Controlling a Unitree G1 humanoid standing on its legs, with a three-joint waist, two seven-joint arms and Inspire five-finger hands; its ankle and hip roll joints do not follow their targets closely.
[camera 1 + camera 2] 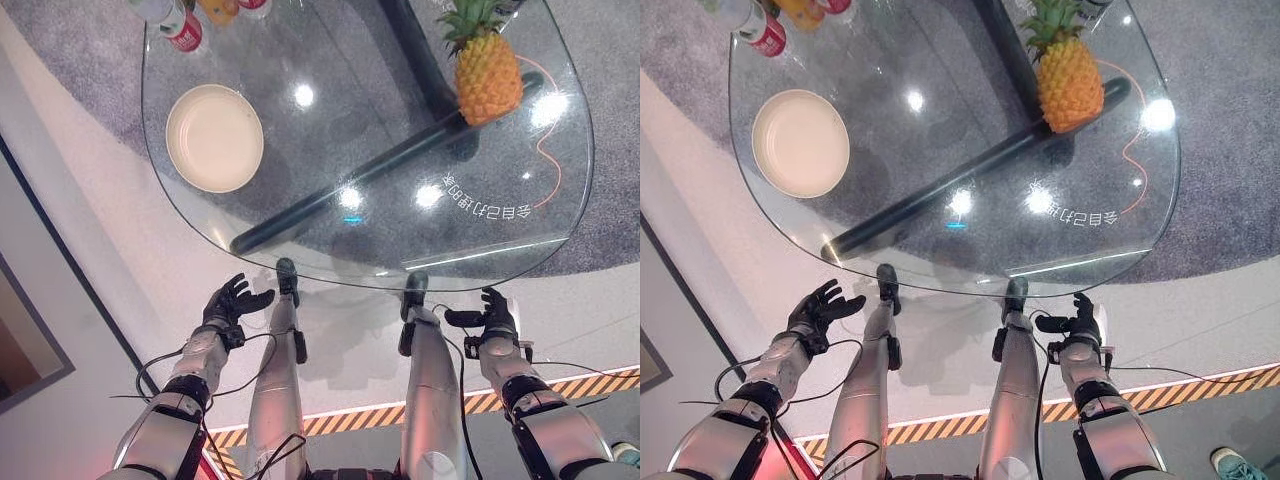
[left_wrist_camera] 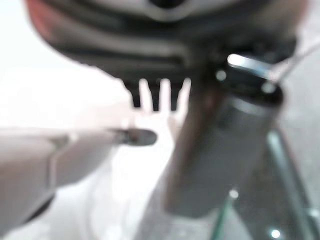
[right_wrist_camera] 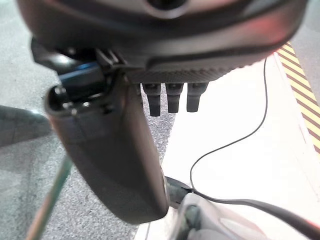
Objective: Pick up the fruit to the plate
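A pineapple [image 1: 487,72] with a green crown lies on its side at the far right of the glass table [image 1: 500,245]. A cream empty plate [image 1: 214,137] lies on the table's left side, well apart from the fruit. My left hand [image 1: 230,301] hangs below the table's near edge on the left, fingers spread and holding nothing. On the right, my right hand [image 1: 494,314] also sits below the near edge, fingers straight and relaxed [image 3: 172,97], empty. Both hands are far from the pineapple and the plate.
Bottles and cans [image 1: 182,27] cluster at the table's far left corner. A dark table leg bar [image 1: 370,170] runs diagonally under the glass. A grey carpet [image 1: 80,60] lies beneath. Yellow-black tape [image 1: 350,420] marks the floor behind my arms.
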